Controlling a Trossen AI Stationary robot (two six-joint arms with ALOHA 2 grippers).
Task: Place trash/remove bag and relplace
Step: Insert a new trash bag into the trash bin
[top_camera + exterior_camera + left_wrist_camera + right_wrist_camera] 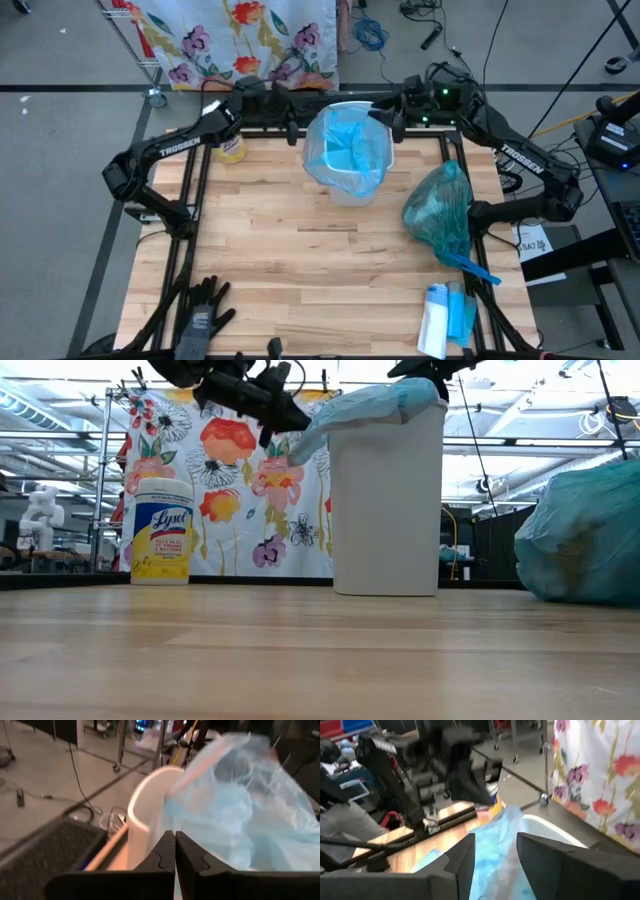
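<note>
Wood planks make up the table (300, 270), and at its near edge lie a pair of black gloves (200, 315) on the left and a roll of light blue bags (447, 318) on the right. Farther in on the right side sits a full, tied-off teal bag (440, 212), bulging and resting on the table top; brownish trash shows dimly through the plastic, and no loose scraps show on the table. In the low view this filled bag fills the right edge, well apart from the bin.

At the far middle of the table stands a white bin (347, 190) with a fresh light blue liner (350, 145) draped into and over its mouth. The left gripper (292, 127) is at the far-left rim of the bin; its fingers (167, 855) are clenched together right at the rim, with the liner's edge just beside them, though whether plastic is actually pinched between them cannot be told. The right gripper (388, 121) is at the far-right rim, its jaws parted above the liner with blue plastic showing in the gap between them; no grip on it can be seen.

A yellow Lysol wipes canister (160, 531) stands on the far left of the table, apart from the bin. Beyond the table hangs a flowered cloth (240, 40).
</note>
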